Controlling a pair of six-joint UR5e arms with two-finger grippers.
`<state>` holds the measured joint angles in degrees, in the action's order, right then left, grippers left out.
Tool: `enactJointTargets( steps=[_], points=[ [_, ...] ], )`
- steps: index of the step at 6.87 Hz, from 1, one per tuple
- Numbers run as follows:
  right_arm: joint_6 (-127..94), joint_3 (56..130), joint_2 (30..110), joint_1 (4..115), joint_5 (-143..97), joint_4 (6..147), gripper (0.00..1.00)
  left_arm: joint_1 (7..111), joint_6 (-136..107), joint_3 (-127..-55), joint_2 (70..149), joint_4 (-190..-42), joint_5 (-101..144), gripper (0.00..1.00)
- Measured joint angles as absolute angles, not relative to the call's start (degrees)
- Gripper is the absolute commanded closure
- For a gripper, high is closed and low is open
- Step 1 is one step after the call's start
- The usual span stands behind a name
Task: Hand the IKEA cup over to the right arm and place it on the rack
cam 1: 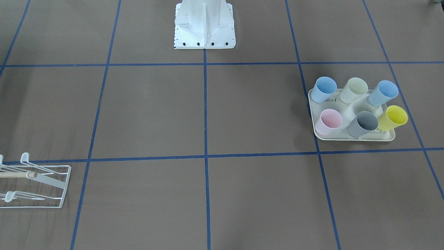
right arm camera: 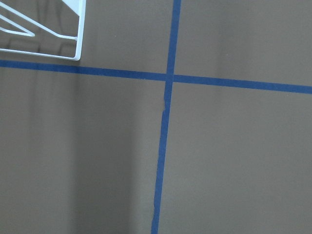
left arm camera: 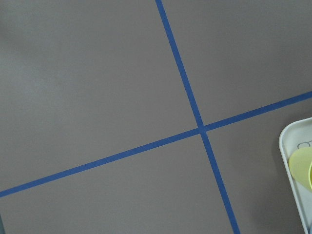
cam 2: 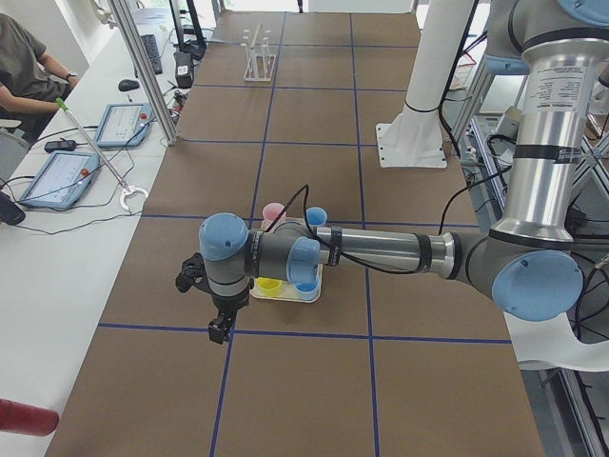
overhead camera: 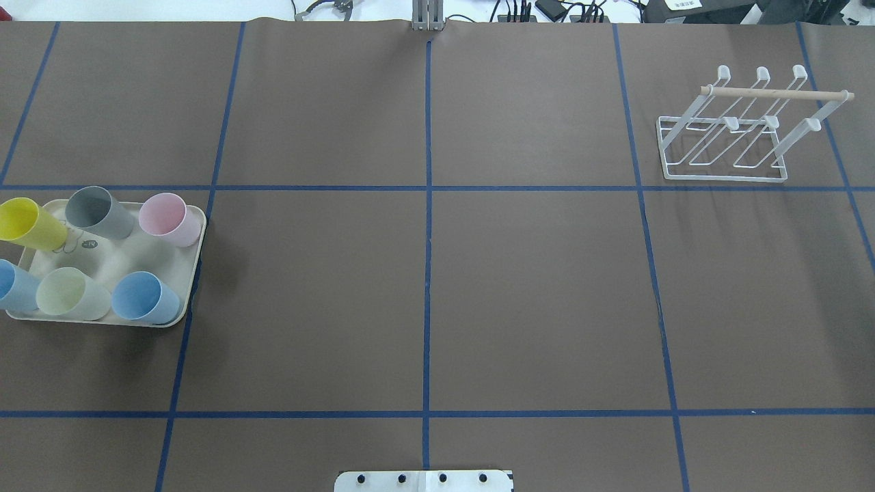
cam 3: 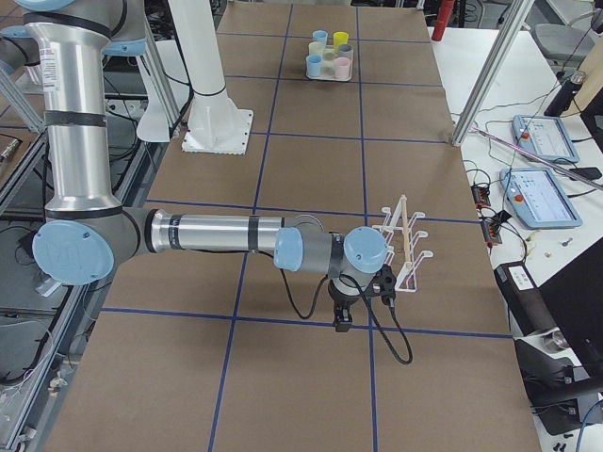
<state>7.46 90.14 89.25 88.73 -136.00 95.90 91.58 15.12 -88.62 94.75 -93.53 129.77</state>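
Cups on the tray, rack bare, both arms out over the bench.
Six thin plastic IKEA cups stand mouth-up and empty in two rows on the cream moulded tray (overhead camera: 130, 253) at the brown bench's (overhead camera: 533, 294) left end: yellow cup (overhead camera: 27, 222), grey cup (overhead camera: 99, 212), pink cup (overhead camera: 169, 219), pale green cup (overhead camera: 68, 294), blue cup (overhead camera: 143, 297) and second blue cup (overhead camera: 14, 287). The white wire rack (overhead camera: 724, 179) with its wooden rod (overhead camera: 772, 94) stands well apart at the far right, with no cup on it. The cups look light, stiff and slick, and are probably best pinched across the wall near the rim. The left end effector (cam 2: 221, 328) hangs beside the tray and the right end effector (cam 3: 341, 320) beside the rack; both are wide open.
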Motion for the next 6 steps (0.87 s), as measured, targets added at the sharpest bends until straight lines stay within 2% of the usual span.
enactJointTargets(
  steps=[3,6],
  points=[
    [7.5,90.6,89.0,88.9,-136.1,95.8,0.0,91.6,15.1,-88.9,94.8,-93.7,129.9,0.0],
    [5.4,92.6,88.5,88.8,-141.0,95.8,0.0,91.3,15.0,-92.9,95.6,-94.2,130.3,0.0]
  ],
)
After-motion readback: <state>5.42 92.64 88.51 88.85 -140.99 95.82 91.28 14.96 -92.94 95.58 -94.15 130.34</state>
